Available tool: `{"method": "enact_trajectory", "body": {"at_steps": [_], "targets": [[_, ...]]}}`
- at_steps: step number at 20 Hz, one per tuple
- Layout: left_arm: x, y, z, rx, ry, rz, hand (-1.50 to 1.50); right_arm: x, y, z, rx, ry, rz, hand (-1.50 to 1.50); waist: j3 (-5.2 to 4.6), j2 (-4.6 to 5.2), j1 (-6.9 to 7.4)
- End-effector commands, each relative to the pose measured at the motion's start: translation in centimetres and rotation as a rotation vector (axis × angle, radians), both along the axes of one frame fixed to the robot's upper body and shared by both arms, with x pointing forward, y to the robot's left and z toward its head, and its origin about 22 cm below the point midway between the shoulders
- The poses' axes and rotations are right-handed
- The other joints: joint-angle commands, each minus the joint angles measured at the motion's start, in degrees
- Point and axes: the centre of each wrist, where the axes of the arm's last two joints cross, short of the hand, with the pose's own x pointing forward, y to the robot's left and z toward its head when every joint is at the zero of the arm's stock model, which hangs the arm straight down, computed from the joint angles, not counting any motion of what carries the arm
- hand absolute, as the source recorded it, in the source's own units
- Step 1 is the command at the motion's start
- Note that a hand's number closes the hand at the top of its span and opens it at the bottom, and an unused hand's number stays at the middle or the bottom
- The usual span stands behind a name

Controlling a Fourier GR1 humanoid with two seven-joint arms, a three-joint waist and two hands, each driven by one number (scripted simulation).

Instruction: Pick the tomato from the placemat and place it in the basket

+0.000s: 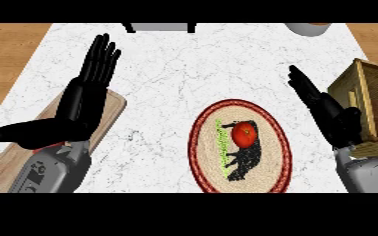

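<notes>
Red tomato point(244, 134) on the placemat point(275, 130), left of the right hand's point(332, 115) straight fingers (nothing held).

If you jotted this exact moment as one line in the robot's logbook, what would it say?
tomato: on placemat, untouched | basket: right edge | right hand: open, right of placemat | left hand: open, resting over wooden board

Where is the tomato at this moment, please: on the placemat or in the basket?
On the placemat: the tomato sits near its middle.
</notes>
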Motion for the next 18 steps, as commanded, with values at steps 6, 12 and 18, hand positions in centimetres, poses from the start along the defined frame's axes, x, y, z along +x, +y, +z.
{"method": "enact_trajectory", "body": {"at_steps": [6, 12, 18], "targets": [[-2.2, 4.4, -4.7, 0.047, 0.188, 0.282, 0.0, -1.8, -2.2, 0.0, 0.514, -0.278, -0.042, 1.5, -0.29, 1.27, -1.27], [-3.9, 4.8, -6.5, 0.016, 0.265, 0.242, 0.0, -8.0, 12.5, -1.2, 0.397, -0.362, 0.112, -1.5, -0.63, 1.07, -1.1], [-4.4, 3.2, -7.4, 0.008, 0.26, 0.253, 0.0, -8.0, 8.3, -0.8, 0.008, -0.284, -0.262, -1.5, -0.97, 0.88, -2.68]]}}
